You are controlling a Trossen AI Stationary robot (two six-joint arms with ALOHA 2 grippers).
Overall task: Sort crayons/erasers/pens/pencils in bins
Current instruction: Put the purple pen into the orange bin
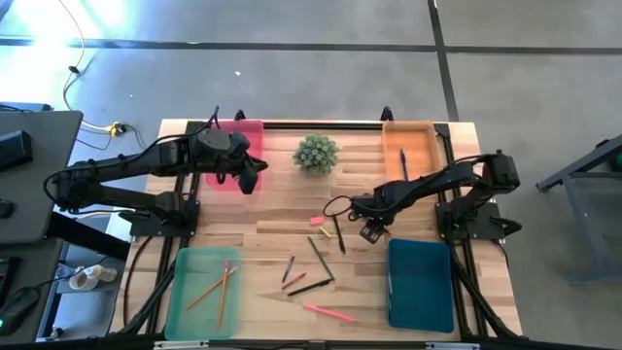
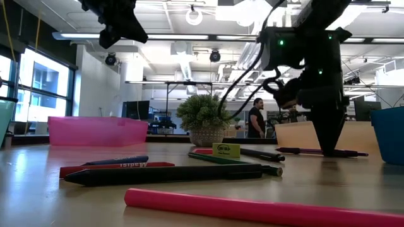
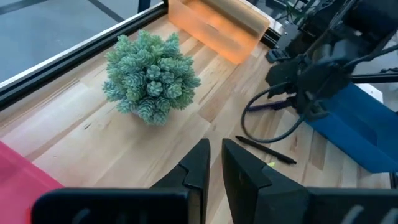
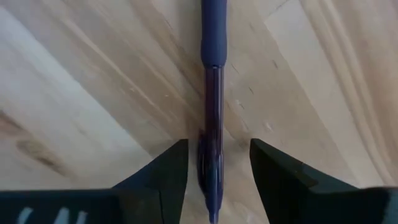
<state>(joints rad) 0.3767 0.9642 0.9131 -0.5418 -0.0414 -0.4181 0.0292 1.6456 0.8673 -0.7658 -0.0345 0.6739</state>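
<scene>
Grey concrete floor (image 1: 292, 24), bright windows (image 2: 38, 88), strip-lit ceiling (image 2: 158, 36).

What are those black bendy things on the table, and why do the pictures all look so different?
They are two robot arms tidying pens and pencils into coloured bins. One camera looks down from above, one sits at table height, and each arm carries its own.

The right gripper is down with its fingers on either side of a purple pen, not squeezing yet. The left gripper waits by the pink bin, holding nothing. A little plant stands between them. Some pencils already lie in the green bin.
</scene>
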